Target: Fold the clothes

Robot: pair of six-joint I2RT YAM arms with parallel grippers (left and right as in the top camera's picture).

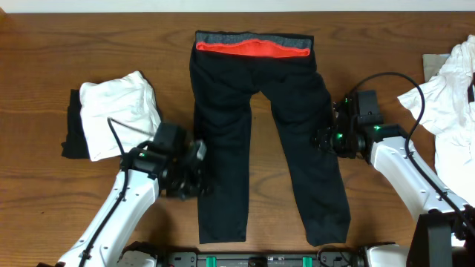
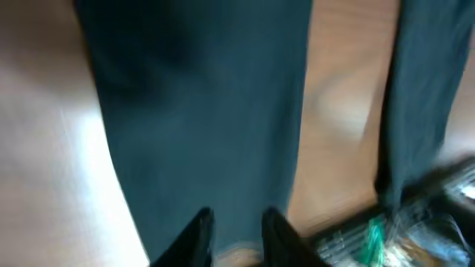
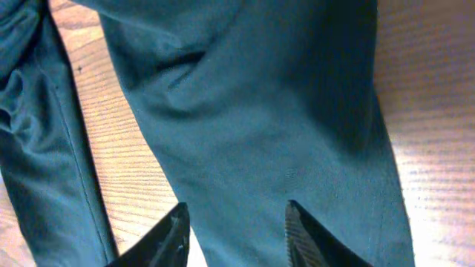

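Black trousers (image 1: 260, 133) lie flat mid-surface (image 1: 44, 44), waistband toward the far edge, not yet folded. By the left edge a folded white garment (image 1: 119, 111) tops a black one (image 1: 73, 126), seemingly done. Loose white clothes (image 1: 445, 96) wait at the right edge. The left hand (image 2: 237, 230) and right hand (image 3: 237, 230) stand parted over the legs, grasping nothing.

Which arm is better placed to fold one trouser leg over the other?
Probably the right: the right tool hangs with jaws partly open over the trousers at their outer edge; the left tool has jaws barely parted.
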